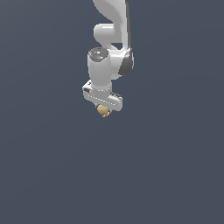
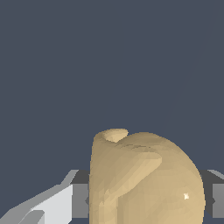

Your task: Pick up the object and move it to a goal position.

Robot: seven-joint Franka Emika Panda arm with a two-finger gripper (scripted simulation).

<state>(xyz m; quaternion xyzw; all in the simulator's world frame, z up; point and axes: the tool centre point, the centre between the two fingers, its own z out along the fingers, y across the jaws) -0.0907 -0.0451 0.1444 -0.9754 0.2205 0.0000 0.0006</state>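
Observation:
The object is a small tan-yellow lumpy, roundish item. It sits right under the white gripper in the exterior view, near the picture's middle. In the wrist view the object fills the space between the two fingers, one finger on one side and the other finger on the other. The gripper is shut on it. The fingertips show on either side of the object in the wrist view.
The white arm comes down from the top of the exterior view. Around it there is only a plain dark grey-blue ground.

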